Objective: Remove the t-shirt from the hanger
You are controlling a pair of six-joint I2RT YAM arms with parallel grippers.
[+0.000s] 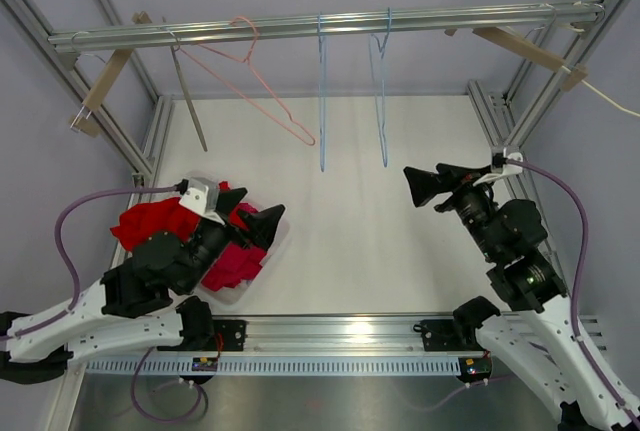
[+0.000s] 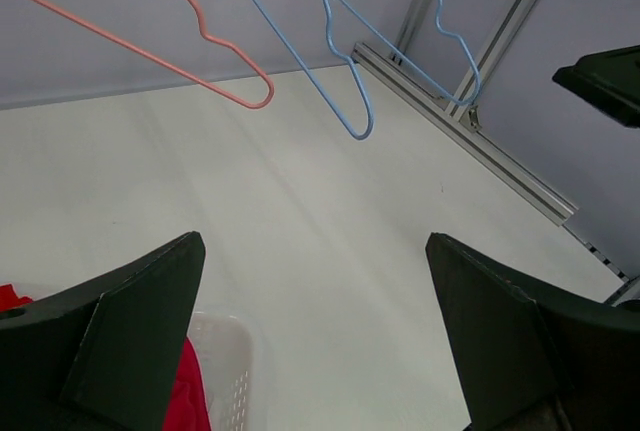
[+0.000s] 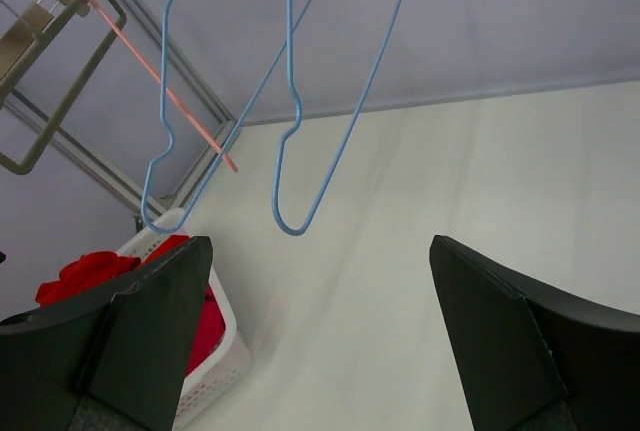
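At the far left, a heap of red t-shirt fabric (image 1: 150,223) lies in a white plastic basket (image 1: 232,297) on the white counter (image 1: 360,241). It spills over the basket's left rim and is well apart from every hanger. The left arm reaches over the basket. Its black left end effector (image 1: 272,223) sits above the basket's right edge with fingers spread wide apart, holding nothing.

A silver metal rail (image 1: 420,19) runs across the frame above. From its left part hangs a grey metal hanger (image 1: 190,106). Next comes a pink wire hanger (image 1: 262,86), tilted so that its long side slants down to the right. Two light-blue wire hangers (image 1: 322,101) hang near the middle of the rail, side by side and seen nearly edge-on. All four carry no cloth.

On the right, the black right end effector (image 1: 415,186) points left toward the middle of the counter, below and to the right of the blue pair. Its fingers stand wide apart with nothing between them.
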